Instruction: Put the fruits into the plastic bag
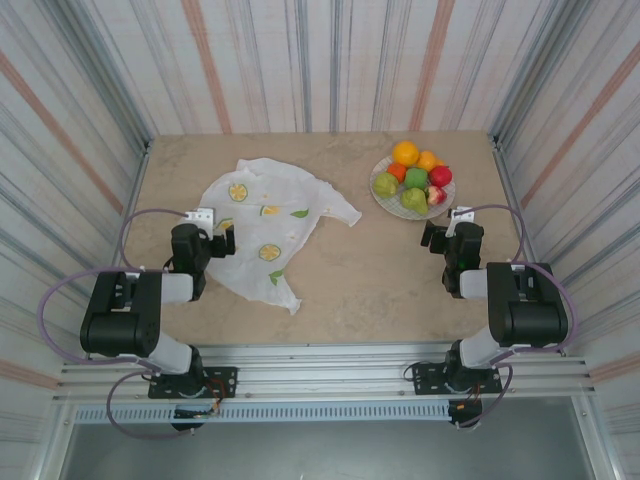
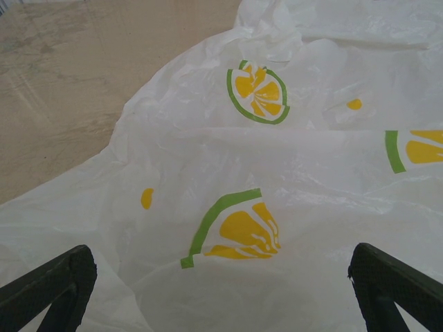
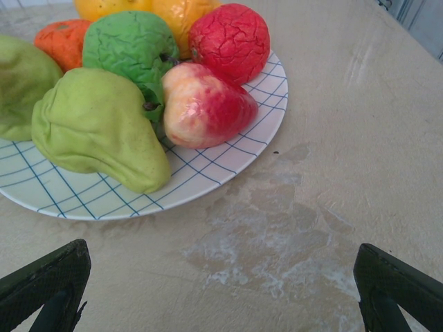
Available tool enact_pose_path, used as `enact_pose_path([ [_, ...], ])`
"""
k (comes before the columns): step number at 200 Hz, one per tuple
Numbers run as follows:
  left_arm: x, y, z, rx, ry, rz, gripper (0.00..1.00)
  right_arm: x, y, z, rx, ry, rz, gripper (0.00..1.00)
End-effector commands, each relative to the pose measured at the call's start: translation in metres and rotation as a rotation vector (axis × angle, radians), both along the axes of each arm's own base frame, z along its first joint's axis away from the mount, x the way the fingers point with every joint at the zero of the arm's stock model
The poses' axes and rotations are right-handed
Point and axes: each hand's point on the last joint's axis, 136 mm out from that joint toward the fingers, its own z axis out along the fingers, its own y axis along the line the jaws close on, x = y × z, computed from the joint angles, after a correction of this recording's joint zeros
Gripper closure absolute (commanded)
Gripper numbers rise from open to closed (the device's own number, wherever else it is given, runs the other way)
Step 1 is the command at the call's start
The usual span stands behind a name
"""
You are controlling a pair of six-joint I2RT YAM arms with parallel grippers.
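Above: the bag (image 1: 268, 222) is seen flat, crumpled on the tabletop (image 1: 370, 280), well apart from the fruits (image 1: 413, 178) heaped on a plate (image 1: 432, 210). Left wrist: left fingers (image 2: 50, 287) are held wide, empty, over thin slippery film; both layers may be pinched together. Right wrist: right fingers (image 3: 48, 283) are held wide, empty, near wrinkled round fruits, easily knocked off.

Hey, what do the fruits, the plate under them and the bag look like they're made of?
The fruits look fake, perhaps painted foam or plastic: matte skins with crackled wrinkles, clearest on the red apple. The plate looks like glazed ceramic or melamine: smooth white, thin blue grid lines. The plastic bag is thin translucent film: soft creases, slight sheen, printed lemon slices.
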Motion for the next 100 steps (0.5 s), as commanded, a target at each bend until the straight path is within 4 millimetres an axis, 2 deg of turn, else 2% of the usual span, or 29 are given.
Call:
enact_pose_path([
  [1,0.005,0.008,0.023,0.012,-0.052,0.029,0.01,0.008,-0.001,0.018,-0.004,-0.041,-0.031,0.01],
  [23,-0.002,0.016,0.047,0.013,-0.074,0.081,0.01,0.001,-0.008,0.033,-0.027,-0.072,-0.084,0.01],
  [44,-0.011,0.026,0.075,-0.043,-0.084,0.167,0.01,-0.008,-0.017,0.055,-0.037,-0.095,-0.152,0.01],
  [71,-0.023,0.028,0.113,-0.240,-0.094,0.255,0.01,-0.030,-0.045,0.100,0.098,-0.131,-0.331,0.01],
  [87,-0.028,0.017,0.128,-0.352,-0.055,0.238,0.01,-0.046,-0.056,0.126,0.177,-0.153,-0.382,0.01],
  [100,-0.030,-0.003,0.136,-0.434,-0.027,0.153,0.01,-0.055,-0.052,0.148,0.228,-0.192,-0.350,0.01],
])
